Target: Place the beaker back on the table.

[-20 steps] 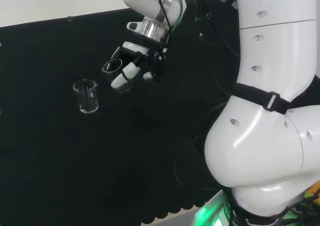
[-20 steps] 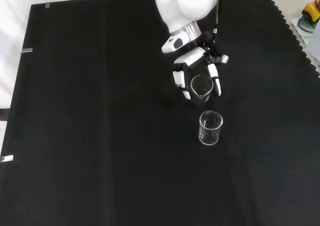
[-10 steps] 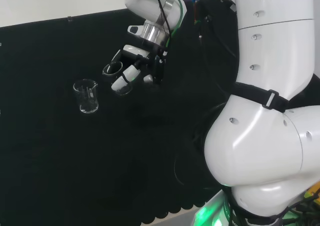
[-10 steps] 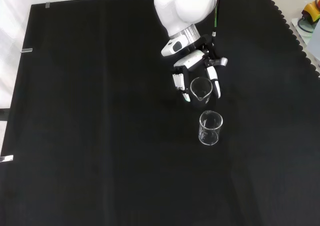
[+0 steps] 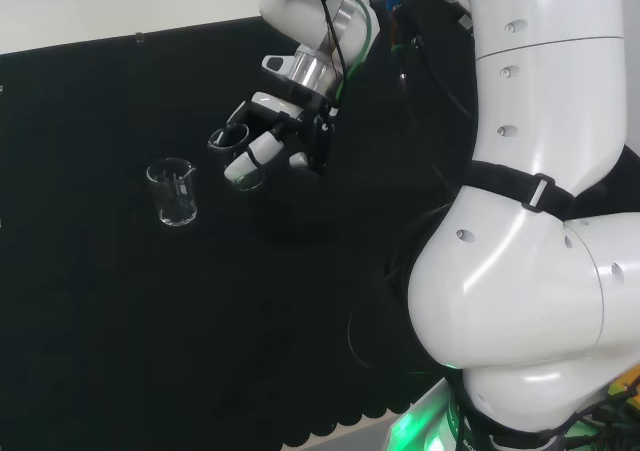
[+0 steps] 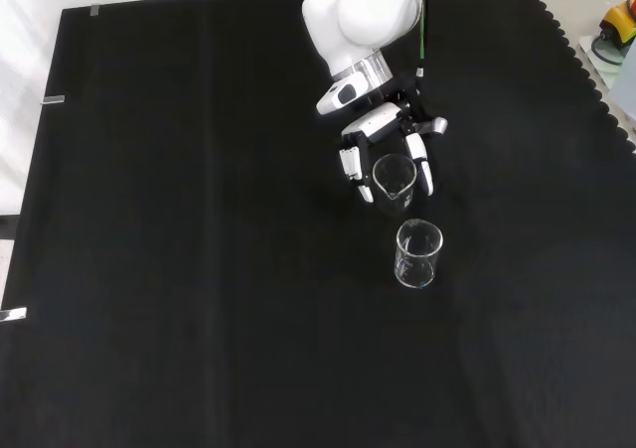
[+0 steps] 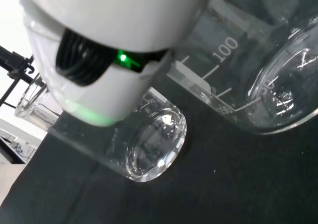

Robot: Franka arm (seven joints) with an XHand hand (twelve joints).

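Front view: hand (image 6: 390, 135) curled round beaker (image 6: 394, 178), drifted slightly toward 8 o'clock, still aloft; lowering remains.

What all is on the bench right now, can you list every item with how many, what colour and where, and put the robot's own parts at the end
Clear glass beaker held in the hand: one, colourless, above the cloth with fingers curled round it, just above the standing beaker in the front view.
Clear glass beaker standing on the cloth: one, colourless, upright and apart from the hand; left of the hand in the head view.
Black cloth: one, black, covers the bench.
Yellow and red object: one, off the cloth at the front view's top right edge; too small to identify.
Hand: one, black and white, shut on the held beaker.
Arm links: white, at the head view's right.
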